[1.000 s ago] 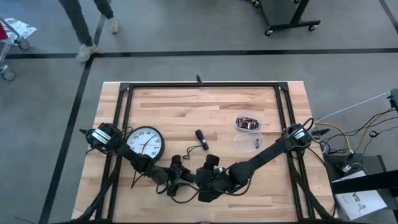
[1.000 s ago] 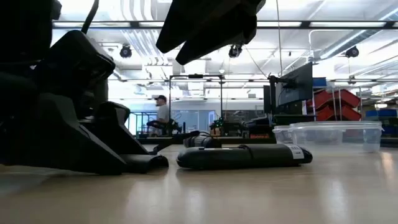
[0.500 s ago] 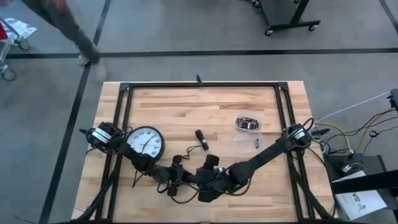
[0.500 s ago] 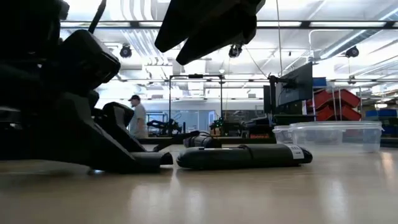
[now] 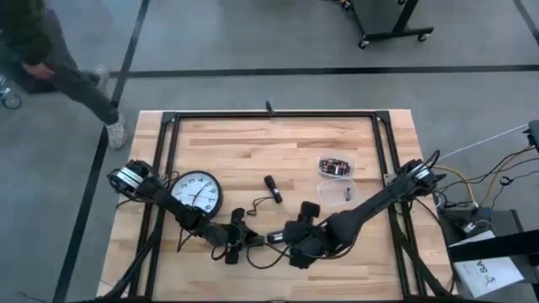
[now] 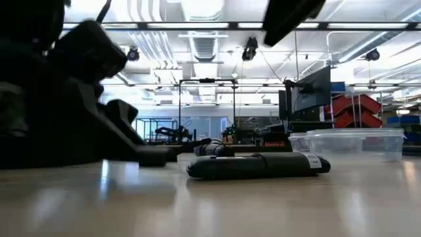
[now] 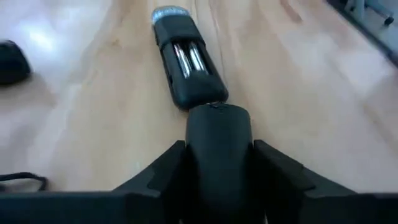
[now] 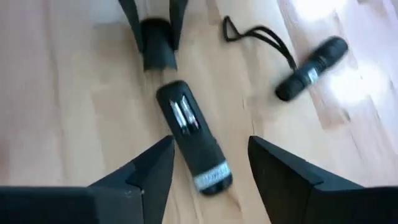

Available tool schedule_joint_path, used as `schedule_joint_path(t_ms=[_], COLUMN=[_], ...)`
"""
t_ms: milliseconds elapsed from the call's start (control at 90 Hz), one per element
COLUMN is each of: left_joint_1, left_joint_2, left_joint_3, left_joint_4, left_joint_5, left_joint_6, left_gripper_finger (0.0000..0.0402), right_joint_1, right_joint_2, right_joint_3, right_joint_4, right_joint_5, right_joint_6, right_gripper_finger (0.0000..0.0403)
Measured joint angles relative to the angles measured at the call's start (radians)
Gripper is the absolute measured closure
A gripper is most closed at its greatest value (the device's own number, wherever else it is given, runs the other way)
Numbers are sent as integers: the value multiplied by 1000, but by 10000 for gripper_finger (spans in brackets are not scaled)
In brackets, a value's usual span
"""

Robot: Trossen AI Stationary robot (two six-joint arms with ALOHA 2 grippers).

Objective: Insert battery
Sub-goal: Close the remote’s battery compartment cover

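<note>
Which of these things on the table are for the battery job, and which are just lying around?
Job: battery holder under open right gripper; black tube in left gripper; battery tub.
Lying about: clock; small flashlight; clear tub.

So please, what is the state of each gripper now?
Left gripper: shut on a black cylindrical part.
Right gripper: open, holding nothing, above the battery holder.
</note>
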Motion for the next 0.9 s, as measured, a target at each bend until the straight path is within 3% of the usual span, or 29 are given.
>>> schedule_joint_path(t_ms=[156, 356, 567, 711, 900], left_joint_1=[-4, -10, -23, -27, -6], left_joint_2=[-48, -36, -43, -50, -44], left_joint_3=[9, 97, 176, 176, 138], left_joint_4=[-33, -96, -236, -237, -234], left_joint_5=[-53, -56, 31, 72, 111], left_joint_6=[-26, 2, 123, 195, 242], left_gripper_finger=[281, 339, 364, 342, 260], right_joint_1=[25, 34, 46, 58, 60], right_joint_2=[-32, -36, -27, -24, -23], right_joint_3=[0, 0, -1, -7, -17], right_joint_4=[-12, -16, -11, 23, 68], right_joint_5=[2, 6, -2, -2, -2], right_joint_6=[8, 19, 33, 35, 26], right_gripper_finger=[219, 218, 215, 216, 215])
